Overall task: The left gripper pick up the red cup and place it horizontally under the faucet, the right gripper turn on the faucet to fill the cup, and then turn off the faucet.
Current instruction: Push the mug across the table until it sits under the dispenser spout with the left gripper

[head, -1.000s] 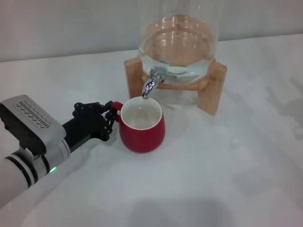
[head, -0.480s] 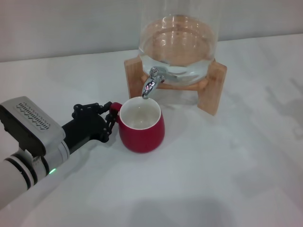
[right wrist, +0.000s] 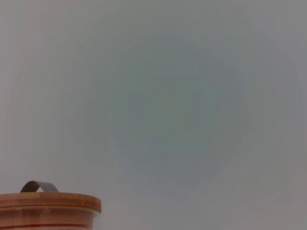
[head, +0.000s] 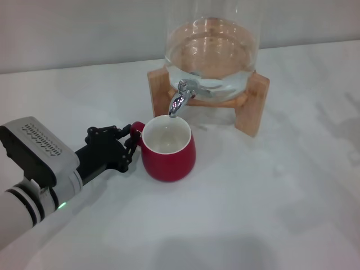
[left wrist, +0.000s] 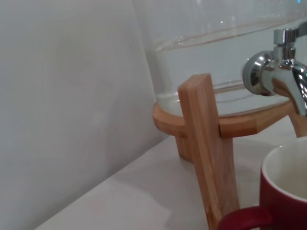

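Left gripper, low over the white table at the near left, has its black claw fingers closed around the loop handle of the red cup. Cup stands upright, mouth up, vertical axis, handle pointing toward the robot's left; its cream inside shows no water. Just above the far rim hangs the chrome faucet, spout pointing down. Behind it, the glass dispenser sits on its wooden stand. Right gripper: out of sight.

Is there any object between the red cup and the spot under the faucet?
Nothing visible. The red cup already stands upright directly under the faucet spout, with the left claw at its handle.
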`<state>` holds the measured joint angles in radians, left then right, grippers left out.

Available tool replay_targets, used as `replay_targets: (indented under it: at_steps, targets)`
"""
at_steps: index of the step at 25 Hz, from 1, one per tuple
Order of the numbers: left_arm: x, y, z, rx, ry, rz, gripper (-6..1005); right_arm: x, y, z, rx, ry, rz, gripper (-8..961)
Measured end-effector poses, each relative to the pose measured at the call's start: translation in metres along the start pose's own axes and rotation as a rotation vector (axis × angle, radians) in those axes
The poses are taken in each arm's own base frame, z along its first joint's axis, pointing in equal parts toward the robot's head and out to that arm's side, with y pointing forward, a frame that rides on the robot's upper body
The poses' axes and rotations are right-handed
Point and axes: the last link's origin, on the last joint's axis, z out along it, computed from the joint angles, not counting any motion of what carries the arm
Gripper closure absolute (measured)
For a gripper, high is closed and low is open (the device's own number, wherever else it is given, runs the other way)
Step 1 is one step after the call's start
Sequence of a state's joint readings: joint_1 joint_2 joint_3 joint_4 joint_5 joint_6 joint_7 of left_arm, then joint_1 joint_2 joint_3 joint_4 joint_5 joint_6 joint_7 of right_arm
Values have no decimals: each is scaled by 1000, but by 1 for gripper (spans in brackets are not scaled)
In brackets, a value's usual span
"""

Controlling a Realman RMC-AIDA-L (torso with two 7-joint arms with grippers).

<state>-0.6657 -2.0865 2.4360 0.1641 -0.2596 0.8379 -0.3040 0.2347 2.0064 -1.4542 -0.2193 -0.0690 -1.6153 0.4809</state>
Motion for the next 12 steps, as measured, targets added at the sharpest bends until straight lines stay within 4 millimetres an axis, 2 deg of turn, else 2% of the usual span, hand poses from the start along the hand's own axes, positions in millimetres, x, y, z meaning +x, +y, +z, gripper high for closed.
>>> replay_targets:
  at_steps: [12]
  targets:
    - [-5, 3, -3, 4, -11, -12, 826, 0, 0, 1, 0, 2, 0, 144]
